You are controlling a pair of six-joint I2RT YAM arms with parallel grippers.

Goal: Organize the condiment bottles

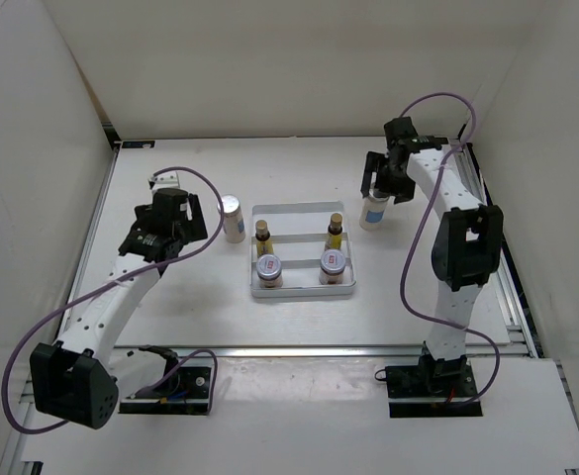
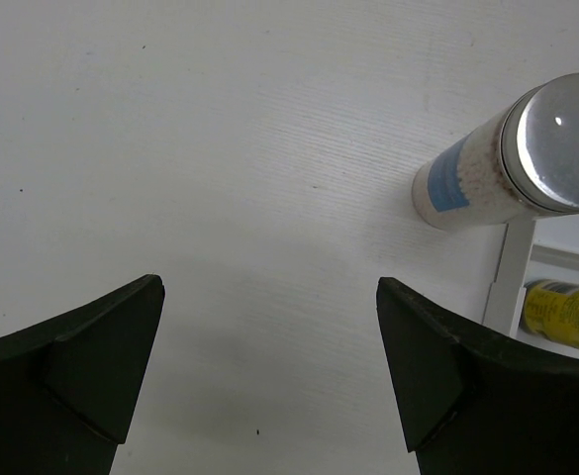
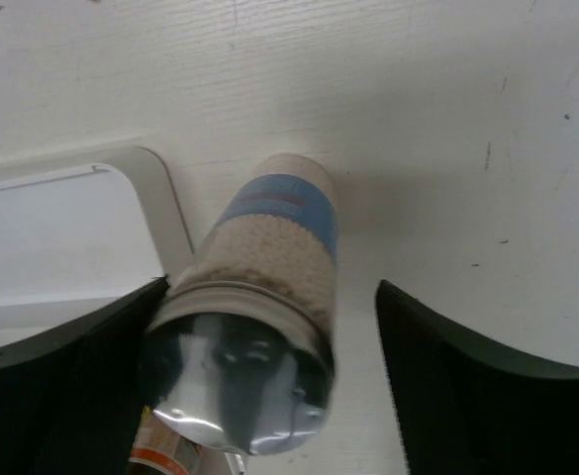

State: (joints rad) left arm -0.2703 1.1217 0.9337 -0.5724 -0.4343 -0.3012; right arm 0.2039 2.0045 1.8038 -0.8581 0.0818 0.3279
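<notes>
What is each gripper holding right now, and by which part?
Nothing is held. The left gripper is open over the table; the right gripper is open around a white bottle, with a gap beside one finger.

Bright even light, soft shadows; nearby white bottle [image 3: 269, 257] blurred.

Three lenses on one tabletop: one overhead, two riding the wrists.

The fixed top camera looks steeply down from above and behind the near edge of the table [image 1: 210, 307], taking in its whole surface with the tray [image 1: 304, 293] at centre. The left wrist camera points down close over the tabletop past the left gripper [image 2: 269, 285], catching the left white bottle [image 2: 487, 168] and a tray corner at its right edge, both also in the overhead. The right wrist camera sits closer still, looking down on the cap of the right white bottle [image 3: 269, 247] beside the tray's rounded corner.
</notes>
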